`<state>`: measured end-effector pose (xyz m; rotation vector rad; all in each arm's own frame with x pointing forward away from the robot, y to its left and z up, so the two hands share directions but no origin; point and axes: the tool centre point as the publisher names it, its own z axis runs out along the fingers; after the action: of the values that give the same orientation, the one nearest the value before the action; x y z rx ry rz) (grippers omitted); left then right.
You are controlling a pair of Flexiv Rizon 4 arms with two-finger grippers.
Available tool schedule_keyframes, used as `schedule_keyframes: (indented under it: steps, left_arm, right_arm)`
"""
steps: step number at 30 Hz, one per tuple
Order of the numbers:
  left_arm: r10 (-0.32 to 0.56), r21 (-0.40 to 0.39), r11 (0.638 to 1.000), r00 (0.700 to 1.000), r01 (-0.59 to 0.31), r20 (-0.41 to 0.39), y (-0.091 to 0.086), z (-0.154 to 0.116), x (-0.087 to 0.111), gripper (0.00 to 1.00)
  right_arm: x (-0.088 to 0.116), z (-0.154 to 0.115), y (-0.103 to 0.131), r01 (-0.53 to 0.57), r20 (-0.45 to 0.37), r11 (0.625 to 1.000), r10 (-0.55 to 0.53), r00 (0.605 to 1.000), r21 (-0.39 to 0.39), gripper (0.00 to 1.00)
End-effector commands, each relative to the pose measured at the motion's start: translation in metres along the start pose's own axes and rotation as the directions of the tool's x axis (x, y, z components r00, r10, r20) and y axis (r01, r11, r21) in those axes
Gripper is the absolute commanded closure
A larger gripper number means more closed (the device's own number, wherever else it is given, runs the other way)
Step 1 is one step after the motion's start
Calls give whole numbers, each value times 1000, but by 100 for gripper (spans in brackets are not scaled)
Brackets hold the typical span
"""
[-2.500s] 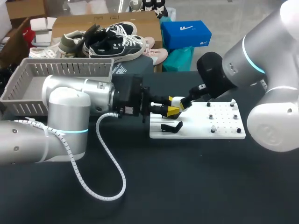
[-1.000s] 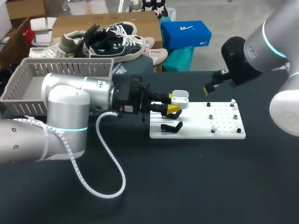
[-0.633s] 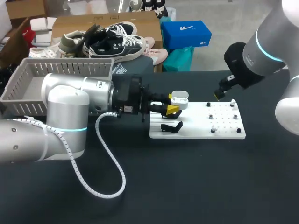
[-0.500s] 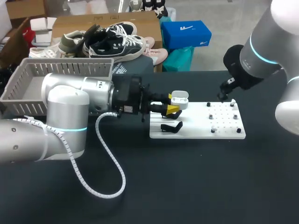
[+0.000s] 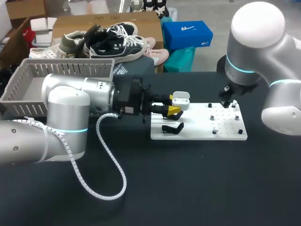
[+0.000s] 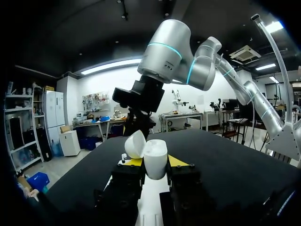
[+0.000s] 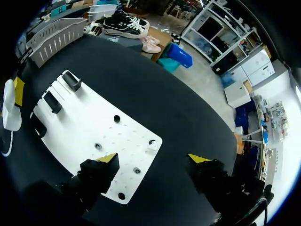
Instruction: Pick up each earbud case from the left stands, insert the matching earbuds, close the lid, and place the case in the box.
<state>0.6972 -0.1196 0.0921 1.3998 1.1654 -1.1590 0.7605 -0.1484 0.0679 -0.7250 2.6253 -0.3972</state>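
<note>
So, basket: grey, slatted, at the far left of the black worktop.
Left arm: stretched in from the left, its pincer at the white board's left end.
Left pincer grip: clamped on the earbud case, one finger on either side.
Earbud case: white, upright, lid swung open; held above the board, over the black stands.
Board: flat on the worktop, stands to its left, small pegs to its right.
Right pincer: fingers apart, gripping nothing, hovering over the board's far right corner, a small white piece just ahead of it.
</note>
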Motion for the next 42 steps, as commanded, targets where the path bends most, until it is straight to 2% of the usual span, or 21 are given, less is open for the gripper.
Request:
schedule_keyframes:
  steps: [1,2,5,8,11,12,23,29,34,37,42]
  left_arm:
    - [1,2,1000,1000,-1,2,1,0,1,100]
    - [1,2,1000,1000,-1,2,1,0,1,100]
    - [1,2,1000,1000,-1,2,1,0,1,100]
    - [1,2,1000,1000,-1,2,1,0,1,100]
    - [1,2,1000,1000,-1,2,1,0,1,100]
    - [1,2,1000,1000,-1,2,1,0,1,100]
    - [1,2,1000,1000,-1,2,1,0,1,100]
    - [1,2,1000,1000,-1,2,1,0,1,100]
    - [1,2,1000,1000,-1,2,1,0,1,100]
    - [1,2,1000,1000,-1,2,1,0,1,100]
    - [1,2,1000,1000,-1,2,1,0,1,100]
  right_arm:
    - [-10,11,3,-6,-27,1000,6,1000,17,13]
    - [-10,13,3,-9,-32,1000,10,999,13,15]
    - [-12,18,3,-17,-48,1000,18,999,11,30]
    - [-11,24,3,-31,-77,1000,31,997,5,33]
    - [-9,29,2,-42,-102,999,42,994,4,48]
    - [-9,30,2,-46,-107,999,46,993,4,51]
    - [-5,39,1,-87,-149,996,87,985,7,56]
    - [-4,42,1,-95,-162,995,96,982,12,63]
    - [-1,45,1,-102,-172,995,102,980,14,65]
    - [0,47,0,-103,-176,995,104,979,14,71]
    - [0,48,1,-105,-180,994,105,978,14,74]
